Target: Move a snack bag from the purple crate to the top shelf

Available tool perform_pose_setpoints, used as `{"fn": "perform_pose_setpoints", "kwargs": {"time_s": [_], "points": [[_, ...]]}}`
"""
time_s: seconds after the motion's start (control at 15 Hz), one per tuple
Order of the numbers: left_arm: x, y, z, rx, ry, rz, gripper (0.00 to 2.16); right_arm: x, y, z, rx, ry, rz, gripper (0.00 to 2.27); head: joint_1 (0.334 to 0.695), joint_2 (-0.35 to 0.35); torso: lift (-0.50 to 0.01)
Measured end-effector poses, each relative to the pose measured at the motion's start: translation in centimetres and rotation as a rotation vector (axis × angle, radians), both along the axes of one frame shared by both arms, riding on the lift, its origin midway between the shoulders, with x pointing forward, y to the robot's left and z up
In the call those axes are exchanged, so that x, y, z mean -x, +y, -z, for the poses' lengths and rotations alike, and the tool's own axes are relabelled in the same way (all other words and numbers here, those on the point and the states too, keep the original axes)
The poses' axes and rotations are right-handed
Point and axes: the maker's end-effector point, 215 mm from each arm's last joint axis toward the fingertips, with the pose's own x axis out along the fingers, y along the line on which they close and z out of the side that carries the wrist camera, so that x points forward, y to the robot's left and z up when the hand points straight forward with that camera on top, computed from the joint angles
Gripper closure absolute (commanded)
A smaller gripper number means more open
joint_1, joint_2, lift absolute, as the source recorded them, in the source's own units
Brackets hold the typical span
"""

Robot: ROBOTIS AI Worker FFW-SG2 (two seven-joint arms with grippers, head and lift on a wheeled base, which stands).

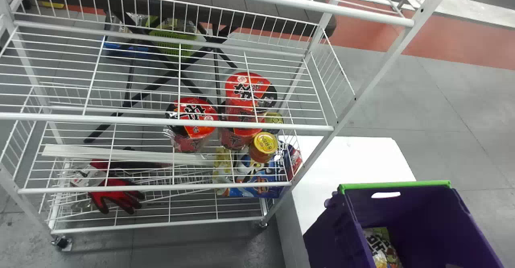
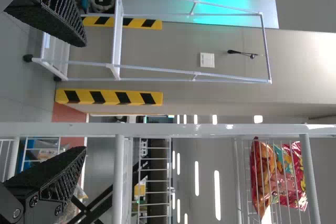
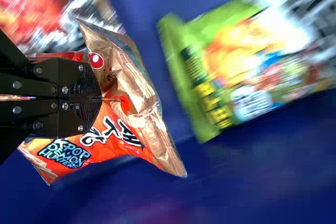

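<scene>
Right wrist view: the right gripper (image 3: 101, 98) is clamping its two fingers together on an orange snack bag (image 3: 123, 145), pinching it near its crumpled, copper-coloured foil end. The bag is hanging within or just above the purple crate (image 1: 406, 207); its exact height cannot be told. Its front is displaying large white characters outlined in black and, beside them, a dark label with pale blue lettering. A green snack bag (image 3: 247, 66) is lying apart from it, showing yellow print, a round white label and a blurred food picture. A red-and-white packet (image 3: 47, 3), too blurred to read, is lying near the gripper.

Head view: the crate, edged in green, is standing beside the white wire rack (image 1: 241, 126). Inside it, a packet (image 1: 380, 246) is showing bold black lettering. On the rack, red noodle packs (image 1: 193, 115) are bearing large black characters, and a small tub (image 1: 263, 147) is bearing dark print on its yellow lid. Red gloves (image 1: 116, 193) with a white tag are lying farther left.

Left wrist view: the left gripper (image 2: 86, 97) is holding its fingers wide apart near white rack bars; a red packet (image 2: 278, 177) is resting behind wires.
</scene>
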Motion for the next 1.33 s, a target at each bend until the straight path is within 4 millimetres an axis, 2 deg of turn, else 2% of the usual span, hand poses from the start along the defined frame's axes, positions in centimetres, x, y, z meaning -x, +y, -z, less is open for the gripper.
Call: {"fn": "perform_pose_setpoints", "kwargs": {"time_s": [0.2,0.33,0.67,0.87,1.33], "points": [[0.0,0.0,0.2,-0.001,0.007,0.001,0.12,-2.2,0.3,-0.1,0.000,-0.103,0.007,2.25,0.695,-0.350,-0.356],[0.0,0.0,0.2,-0.004,0.014,0.003,0.12,-2.9,1.0,-0.1,-0.010,-0.138,0.017,2.25,0.695,-0.350,-0.348],[0.1,-0.1,0.3,-0.011,0.027,0.013,0.12,-2.8,2.6,-0.1,-0.033,-0.141,0.025,2.25,0.695,-0.350,-0.329],[0.1,0.0,0.6,-0.016,0.041,0.016,0.12,-2.7,2.4,-0.5,-0.031,-0.159,0.034,2.25,0.695,-0.350,-0.317],[0.2,-0.5,0.9,-0.011,0.045,0.021,0.12,-4.6,2.9,-1.1,-0.020,-0.252,0.026,2.25,0.695,-0.350,-0.289]]}}
